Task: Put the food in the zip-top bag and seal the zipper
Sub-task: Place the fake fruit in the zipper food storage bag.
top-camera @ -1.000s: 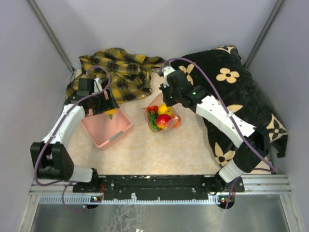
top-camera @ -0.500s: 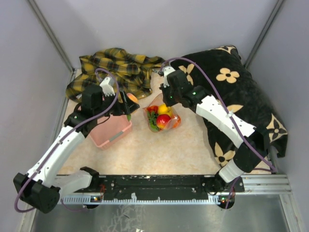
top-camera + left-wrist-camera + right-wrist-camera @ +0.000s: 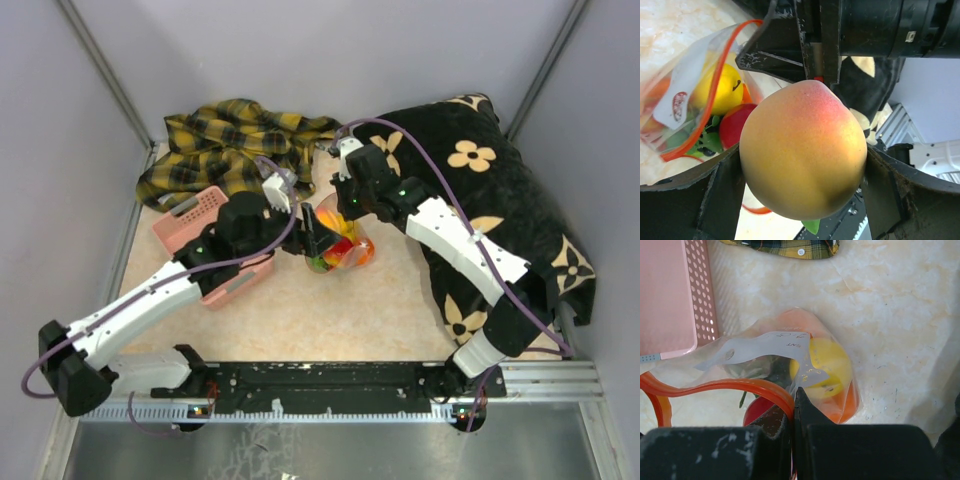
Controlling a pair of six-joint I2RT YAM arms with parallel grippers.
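The zip-top bag (image 3: 345,250) stands mouth-up at the table's middle, and it also shows in the left wrist view, zip-top bag (image 3: 685,85). Inside lie food pieces: a yellow lemon (image 3: 827,360), a red apple (image 3: 757,415) and green leaves. My right gripper (image 3: 794,405) is shut on the bag's rim, pinching the red zipper (image 3: 730,386) and holding the mouth open. My left gripper (image 3: 802,200) is shut on an orange-yellow peach (image 3: 802,150) with a red blush. It hangs just beside the bag's mouth, left gripper (image 3: 312,235) close to my right gripper (image 3: 345,200).
A pink perforated basket (image 3: 195,215) sits left of the bag, partly under my left arm. A yellow plaid cloth (image 3: 240,150) lies at the back left. A black flowered blanket (image 3: 480,180) fills the right side under my right arm.
My left arm swung right from the basket to the bag's mouth, carrying the peach. The basket stayed where it was. My right gripper stayed still on the bag's rim.
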